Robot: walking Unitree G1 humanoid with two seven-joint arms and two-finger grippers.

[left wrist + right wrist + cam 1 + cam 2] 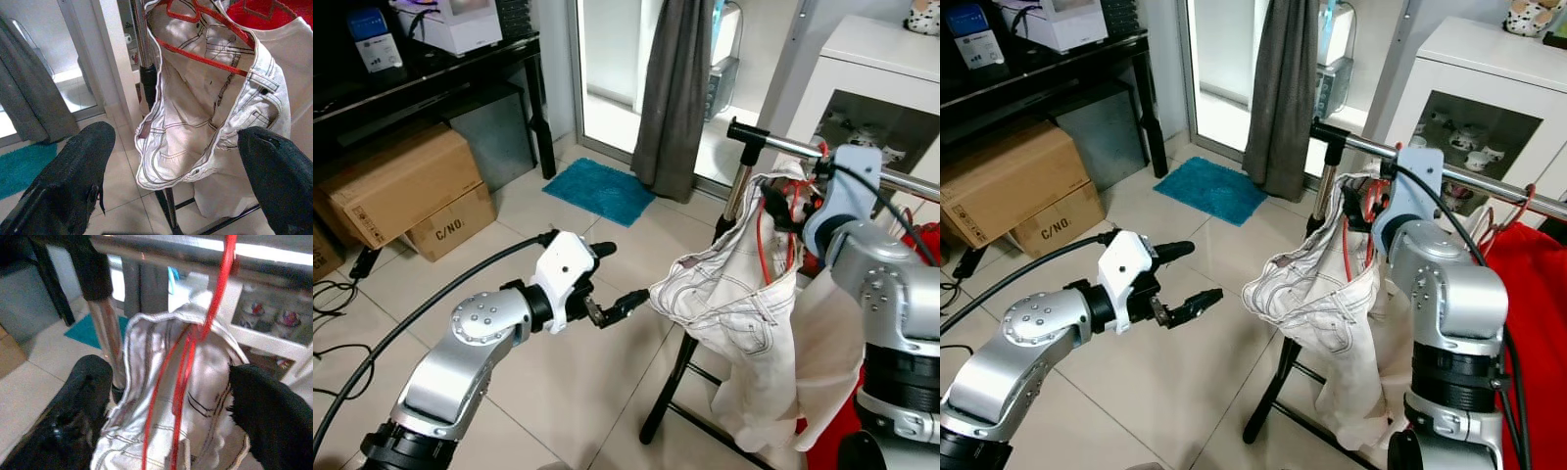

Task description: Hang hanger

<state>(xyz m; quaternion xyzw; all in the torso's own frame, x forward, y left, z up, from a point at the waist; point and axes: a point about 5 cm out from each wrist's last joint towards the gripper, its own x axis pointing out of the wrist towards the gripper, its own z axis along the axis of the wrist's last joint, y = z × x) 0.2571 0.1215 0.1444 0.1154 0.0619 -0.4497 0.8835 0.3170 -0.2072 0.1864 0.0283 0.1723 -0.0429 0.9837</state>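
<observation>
Right wrist view shows the red hanger hooked over the silver rail, its wire running down inside the waist of the white trousers draped on it. Seen from the head, the hanger and trousers hang near the rail's left end, at about 2 o'clock from the middle of the scene, beside the black clamp that tops the stand's post. The right hand is raised close to the hanger, its two black fingers spread wide on either side of the red wire and clasping nothing. The left hand reaches in from 8 o'clock, fingers also well apart and empty, its lower tip just beside the trousers' waistband; whether it touches cannot be told. A red garment hangs further along the rail at 3 o'clock. A white cabinet stands behind the rail. A grey curtain hangs at 12 o'clock above a teal mat, and cardboard boxes sit under a black desk at 10 o'clock on the tiled floor.
</observation>
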